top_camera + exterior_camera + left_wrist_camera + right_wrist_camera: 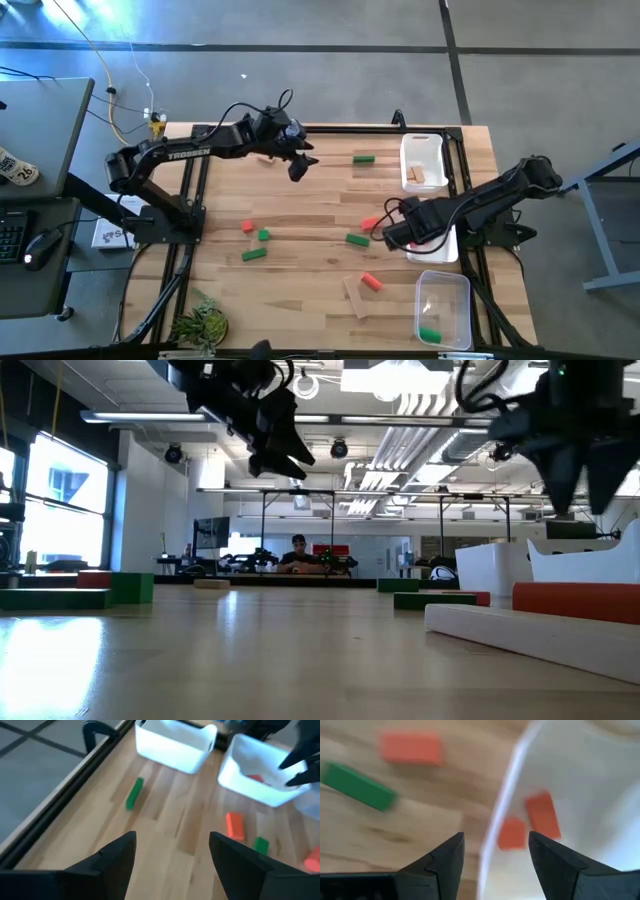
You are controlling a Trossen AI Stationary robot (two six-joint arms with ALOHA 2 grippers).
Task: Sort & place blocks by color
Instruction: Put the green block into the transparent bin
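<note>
Blocks are lying scattered on the table. Right gripper, jaws wide and empty, is hovering over the white tray rim; two red blocks are lying inside, toward one o'clock. Left gripper is hanging open, green block at eleven o'clock.

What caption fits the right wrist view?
Open right gripper above a white tray's rim; two red blocks inside.

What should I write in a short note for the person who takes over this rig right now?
Left gripper: open, empty, raised over the table's far middle.
Right gripper: open, empty, over the rim of the middle white tray.
Done: two red blocks in that tray, two tan blocks in the far white tray, a green block in the clear tray.
Left: several red, green and tan blocks are loose on the table, such as the green bar at the far edge.
</note>
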